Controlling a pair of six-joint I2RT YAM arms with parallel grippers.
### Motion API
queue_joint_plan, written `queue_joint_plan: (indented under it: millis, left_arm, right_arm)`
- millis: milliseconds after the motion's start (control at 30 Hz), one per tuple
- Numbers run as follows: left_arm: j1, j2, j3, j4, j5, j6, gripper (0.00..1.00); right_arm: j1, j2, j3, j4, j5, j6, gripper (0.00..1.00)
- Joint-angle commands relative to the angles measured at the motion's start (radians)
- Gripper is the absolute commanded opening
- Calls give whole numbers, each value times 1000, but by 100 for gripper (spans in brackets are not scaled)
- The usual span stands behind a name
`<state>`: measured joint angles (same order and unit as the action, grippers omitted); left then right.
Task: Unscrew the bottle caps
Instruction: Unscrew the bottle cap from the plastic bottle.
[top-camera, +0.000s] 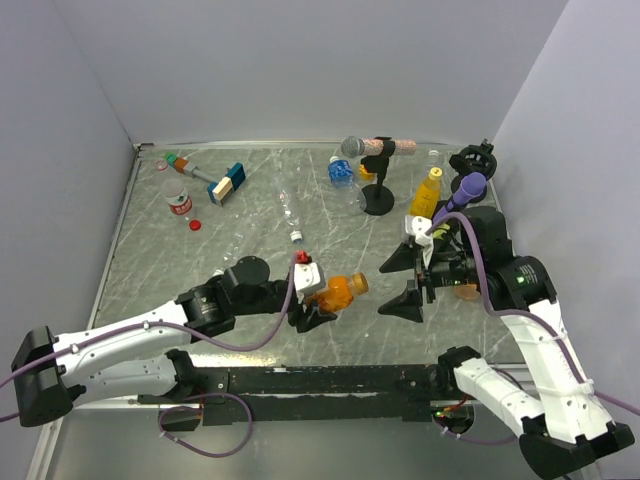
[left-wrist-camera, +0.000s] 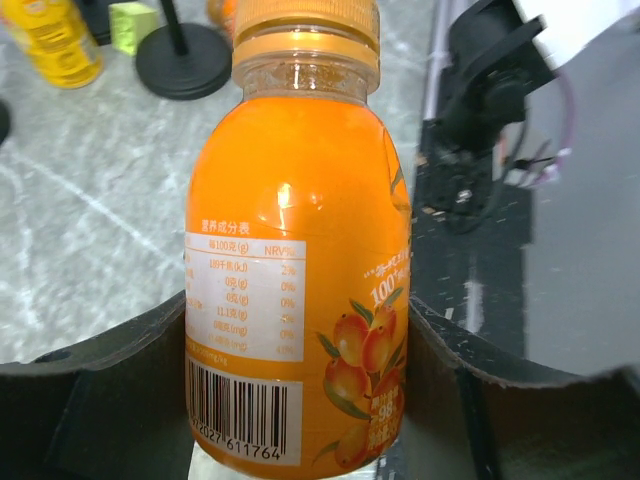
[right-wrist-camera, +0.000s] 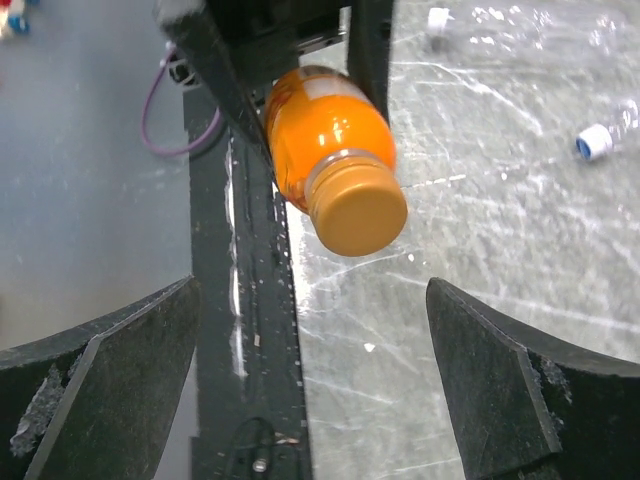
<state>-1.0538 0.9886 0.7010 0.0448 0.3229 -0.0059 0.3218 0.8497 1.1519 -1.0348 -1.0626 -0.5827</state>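
- Clamped between the left gripper's (top-camera: 316, 298) 2 black fingers (left-wrist-camera: 100, 400), an orange bottle (left-wrist-camera: 290, 280) of juice fills the left wrist view, nutrition table and barcode facing the lens.
- Its orange cap (right-wrist-camera: 355, 210) is on the neck, ribbed collar below it, and points toward the right arm.
- From above, the bottle hangs tilted almost on its side over the near middle of the grey marbled table (top-camera: 200, 290), clear of the surface.
- Facing the cap, the right gripper (right-wrist-camera: 305, 390) stands with jaws spread wide and nothing in them; the cap sits ahead of the gap, touching neither finger.
- On the marble beyond the held bottle, the right wrist view catches 2 small caps, a white cap (right-wrist-camera: 437, 18) and a blue cap (right-wrist-camera: 592, 143); they sit on clear bottles.
- Farther back on the right, a yellow bottle (top-camera: 427, 193) stands upright beside the round black base of a microphone stand (top-camera: 378, 205).
- That stand carries a pink speckled microphone with a grey head (top-camera: 352, 147); a purple microphone (top-camera: 472, 186) rises just right of the yellow bottle.
- Near the stand, a clear bottle with a blue label (top-camera: 341, 172) rests at the back of the table.
- At far left, a loose red cap (top-camera: 195, 224) lies near a small red-labelled bottle (top-camera: 180, 203), with a blue-and-tan block (top-camera: 228, 185) on a stick just behind.
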Motion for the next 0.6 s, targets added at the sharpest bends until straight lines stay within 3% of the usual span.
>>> queue_joint_plan:
  millis: [0,167,567]
  left_arm:
    - [-52,-10,32,-3,-197,76,12]
    - [-89,10,40,7,-309,109,12]
    - [-126,31,42,43,-387,130,12]
  right_arm:
    - [-35,-8,26,48,24,165,99]
    - [-59,35,52,10,-19,213,99]
    - [-141,184,115,-88,-123,244,99]
